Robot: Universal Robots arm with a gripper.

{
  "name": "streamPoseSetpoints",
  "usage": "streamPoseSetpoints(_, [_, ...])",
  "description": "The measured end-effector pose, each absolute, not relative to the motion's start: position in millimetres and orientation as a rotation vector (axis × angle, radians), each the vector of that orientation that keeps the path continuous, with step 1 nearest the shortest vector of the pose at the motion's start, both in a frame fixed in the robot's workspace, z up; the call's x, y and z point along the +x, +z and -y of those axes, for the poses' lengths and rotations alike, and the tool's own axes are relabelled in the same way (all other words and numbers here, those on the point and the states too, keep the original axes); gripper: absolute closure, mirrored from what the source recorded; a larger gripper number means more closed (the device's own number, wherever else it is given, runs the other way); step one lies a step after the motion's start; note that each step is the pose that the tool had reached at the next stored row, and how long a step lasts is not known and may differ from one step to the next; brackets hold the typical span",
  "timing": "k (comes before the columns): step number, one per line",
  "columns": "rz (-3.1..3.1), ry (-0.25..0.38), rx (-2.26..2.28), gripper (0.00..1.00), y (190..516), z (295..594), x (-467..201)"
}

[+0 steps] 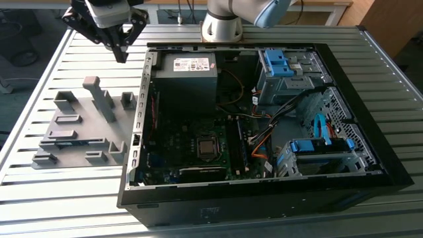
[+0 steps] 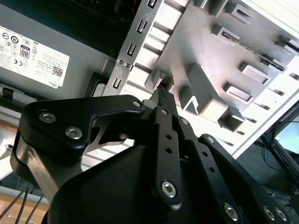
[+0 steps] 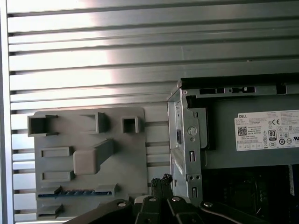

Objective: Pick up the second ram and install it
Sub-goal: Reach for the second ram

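The second ram (image 1: 69, 142) is a thin blue-green stick lying on edge in a slot of the grey fixture plate (image 1: 79, 106), at the exterior view's left of the open computer case (image 1: 264, 129). In the first wrist view the ram (image 3: 74, 192) shows as a blue strip in a long slot of the plate. My gripper (image 1: 121, 58) hangs high above the table, beyond the plate's far edge and beside the case's far left corner. Its fingers are shut together with nothing between them, as both wrist views show (image 2: 161, 92) (image 3: 161, 179).
Several grey blocks and a tall post (image 1: 99, 96) rise from the fixture plate. Inside the case are the power supply (image 1: 188, 67), the motherboard (image 1: 198, 144), loose cables and blue drive bays (image 1: 317, 148). The arm's base (image 1: 221, 22) stands behind the case on the slatted table (image 1: 59, 198).
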State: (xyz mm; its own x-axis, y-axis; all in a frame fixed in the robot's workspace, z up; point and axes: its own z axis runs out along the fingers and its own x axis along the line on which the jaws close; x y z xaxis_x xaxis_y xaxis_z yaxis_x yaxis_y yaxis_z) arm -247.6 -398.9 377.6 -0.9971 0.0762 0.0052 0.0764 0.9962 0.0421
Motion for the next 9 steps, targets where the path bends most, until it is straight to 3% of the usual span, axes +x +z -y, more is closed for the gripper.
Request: streamPoseSetpoints(9, [3.135,-0.066,-0.120,0.89,377.5,398.9,-258.5])
